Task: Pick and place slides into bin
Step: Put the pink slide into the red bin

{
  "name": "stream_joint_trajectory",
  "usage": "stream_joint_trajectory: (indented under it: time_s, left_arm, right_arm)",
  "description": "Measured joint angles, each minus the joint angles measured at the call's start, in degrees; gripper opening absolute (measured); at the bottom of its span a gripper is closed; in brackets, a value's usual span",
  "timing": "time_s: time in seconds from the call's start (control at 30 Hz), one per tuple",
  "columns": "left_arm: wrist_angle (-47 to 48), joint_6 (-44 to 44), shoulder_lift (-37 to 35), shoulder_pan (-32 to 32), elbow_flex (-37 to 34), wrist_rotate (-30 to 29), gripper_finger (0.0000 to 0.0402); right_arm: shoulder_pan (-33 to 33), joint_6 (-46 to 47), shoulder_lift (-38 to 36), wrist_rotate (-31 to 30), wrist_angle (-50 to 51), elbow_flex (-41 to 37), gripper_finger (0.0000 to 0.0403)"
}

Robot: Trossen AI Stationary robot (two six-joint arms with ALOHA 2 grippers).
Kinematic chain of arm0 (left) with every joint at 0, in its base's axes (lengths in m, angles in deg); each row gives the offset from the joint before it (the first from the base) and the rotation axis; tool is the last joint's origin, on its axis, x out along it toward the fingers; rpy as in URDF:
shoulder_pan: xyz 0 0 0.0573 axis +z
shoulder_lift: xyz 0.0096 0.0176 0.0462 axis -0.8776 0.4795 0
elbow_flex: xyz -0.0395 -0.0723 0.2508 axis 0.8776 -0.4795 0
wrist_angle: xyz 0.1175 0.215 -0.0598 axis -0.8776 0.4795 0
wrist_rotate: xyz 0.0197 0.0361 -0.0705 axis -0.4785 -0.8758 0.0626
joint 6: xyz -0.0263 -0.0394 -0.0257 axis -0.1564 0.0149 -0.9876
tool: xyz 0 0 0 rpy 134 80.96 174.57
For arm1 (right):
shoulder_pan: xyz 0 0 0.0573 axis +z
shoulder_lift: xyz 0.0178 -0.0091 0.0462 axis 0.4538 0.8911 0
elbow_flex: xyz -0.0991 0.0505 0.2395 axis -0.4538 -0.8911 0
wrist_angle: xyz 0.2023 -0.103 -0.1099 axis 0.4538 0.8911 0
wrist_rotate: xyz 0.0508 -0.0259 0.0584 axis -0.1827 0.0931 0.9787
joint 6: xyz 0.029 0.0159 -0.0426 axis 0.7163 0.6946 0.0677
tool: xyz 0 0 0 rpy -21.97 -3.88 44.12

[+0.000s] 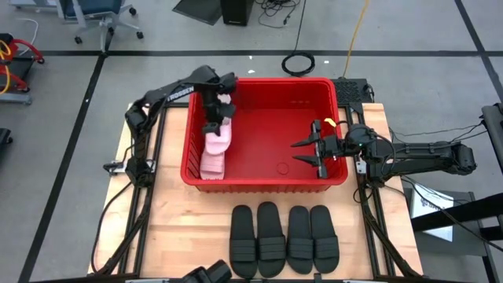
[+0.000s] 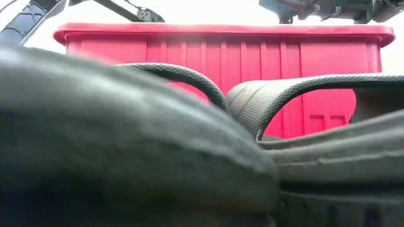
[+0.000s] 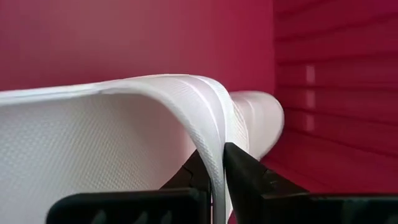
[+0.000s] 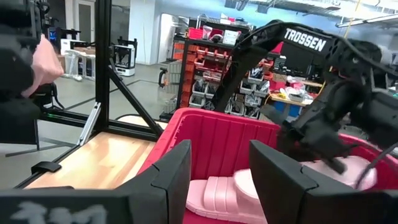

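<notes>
On wood table [image 1: 157, 228], left hand [image 1: 218, 110] pinches ridged pink slide [image 1: 216, 145] inside red bin [image 1: 267, 185].

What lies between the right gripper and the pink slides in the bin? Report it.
Only bare red floor of the bin, seen in the high view: the right gripper hangs open at one end, the pink slides lie at the other under the left gripper.

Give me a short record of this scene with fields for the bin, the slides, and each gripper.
bin: red bin at the table's centre
pink slides: one lies in the bin; one is pinched by its strap
black slides: four in a row on the table before the bin
left gripper: in the bin, fingers on the strap
right gripper: open, empty, over the bin
</notes>
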Motion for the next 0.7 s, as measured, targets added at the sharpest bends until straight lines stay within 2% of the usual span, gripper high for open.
stream_joint_trajectory:
  time_s: [0.27, 0.47, 0.7]
  left_arm:
    - [-0.4, 2.1, -0.1, 2.4, -7.7, -0.1, 0.0035]
    - [-0.7, 2.7, -0.1, 4.8, -9.1, 0.0, 0.0035]
    - [-5.3, 3.2, -0.1, 6.0, -9.4, -2.7, 0.0035]
  right_arm:
    - [0.0, -0.4, 0.0, 0.0, 0.1, 0.0, 0.0150]
    - [0.0, -0.4, 0.0, 0.0, -0.1, 0.0, 0.0150]
    - [0.0, -0.1, 0.0, 0.0, -0.1, 0.0, 0.0150]
